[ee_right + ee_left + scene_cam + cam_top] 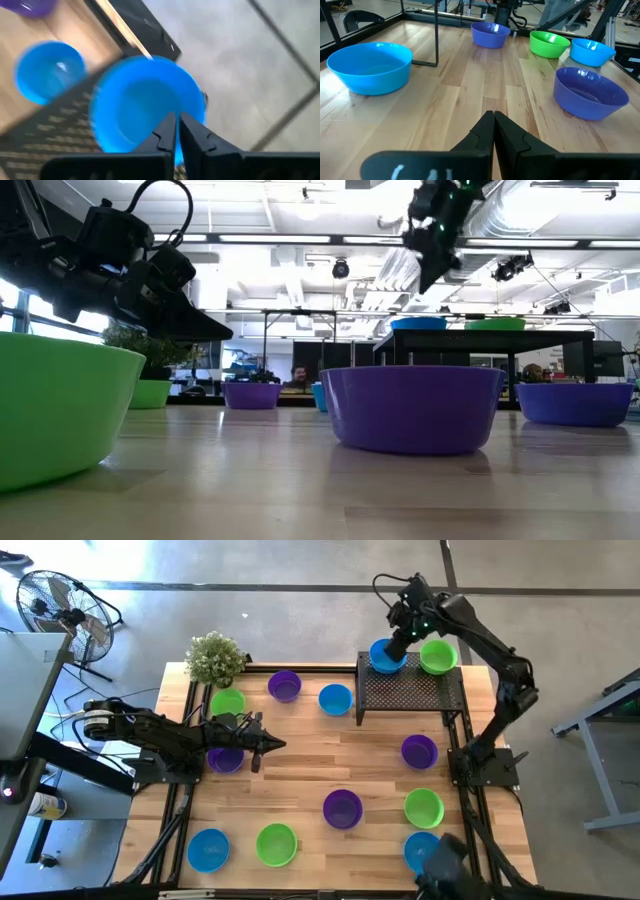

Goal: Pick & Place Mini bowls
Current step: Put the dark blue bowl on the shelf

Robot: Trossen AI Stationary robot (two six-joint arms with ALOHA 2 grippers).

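Right claw [400, 640], fingers closed and holding nothing, hovers above the blue mini bowl [385, 656] on the black mesh stand [412, 690]. Risk: bowl sits near the stand's edge; a nudge could tip it off.

Right gripper [398, 643] closed, arm stretched to far side; left gripper [275, 744] closed, hovering low mid-table.

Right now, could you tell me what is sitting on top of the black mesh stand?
On the black mesh stand sit a blue bowl and a green bowl. The right gripper, fingers shut, hangs over the blue bowl and covers part of it.
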